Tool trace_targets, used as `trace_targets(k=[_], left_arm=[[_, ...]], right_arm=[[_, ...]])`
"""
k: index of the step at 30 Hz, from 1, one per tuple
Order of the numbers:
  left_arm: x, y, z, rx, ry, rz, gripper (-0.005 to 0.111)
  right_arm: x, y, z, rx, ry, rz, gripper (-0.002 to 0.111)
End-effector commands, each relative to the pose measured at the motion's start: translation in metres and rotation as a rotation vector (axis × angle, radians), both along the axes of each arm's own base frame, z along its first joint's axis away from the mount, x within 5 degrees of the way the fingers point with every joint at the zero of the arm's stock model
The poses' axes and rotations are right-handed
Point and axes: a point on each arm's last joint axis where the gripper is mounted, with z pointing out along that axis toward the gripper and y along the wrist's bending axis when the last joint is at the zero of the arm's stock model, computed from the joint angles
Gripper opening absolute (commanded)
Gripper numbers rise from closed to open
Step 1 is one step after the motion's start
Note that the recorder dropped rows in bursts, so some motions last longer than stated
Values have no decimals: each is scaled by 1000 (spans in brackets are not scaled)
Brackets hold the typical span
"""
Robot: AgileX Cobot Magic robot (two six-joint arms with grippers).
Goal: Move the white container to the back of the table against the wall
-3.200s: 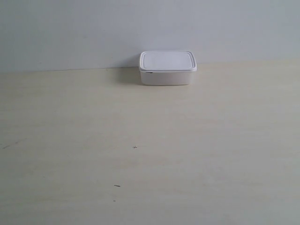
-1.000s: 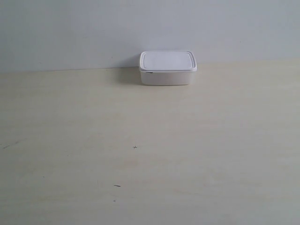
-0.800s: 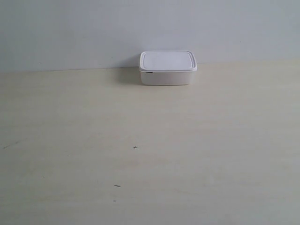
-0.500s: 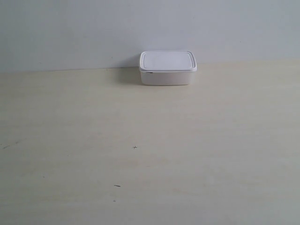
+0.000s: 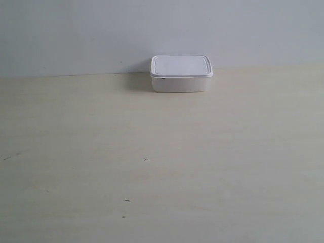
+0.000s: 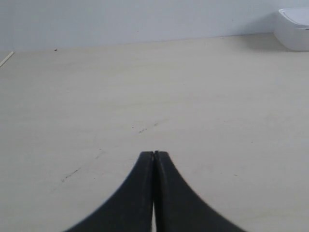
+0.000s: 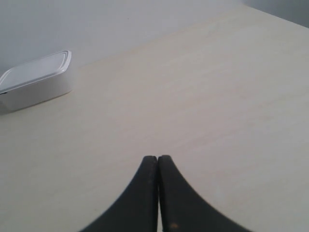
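Nothing has moved in the exterior view over the last 3.2 seconds, and the white container (image 5: 180, 73) sits on the same spot, lid on and flat on the table (image 5: 162, 167), right at the far edge where the table meets the wall (image 5: 152, 30). No arm shows in the exterior view at all. Over on the left wrist view, the left gripper (image 6: 154, 155) hovers above bare table with its 2 black fingers (image 6: 135, 198) pressed together and nothing between them, the container just a corner in the distance. Same story on the right wrist view: the right gripper (image 7: 158, 158) is closed tight on nothing, well apart from the container. By my reading the placing step is done and both arms are parked back from it, so the task looks all but finished. One caution: from this angle I cannot tell whether the container's rear side truly touches the wall or stops just short. If a gap remains, the next move calls for a gentle, square push from the front face, low on the box, so that it slides back without skewing or lifting the lid.
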Motion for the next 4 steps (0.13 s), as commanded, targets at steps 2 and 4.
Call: trace_targets(k=[2,4], left_arm=[[0,0,1,-5,-19,-1,0],[0,0,1,-5,-19,-1,0]], right_arm=[[0,0,0,1,-6,-6,0],[0,0,0,1,-6,-6,0]])
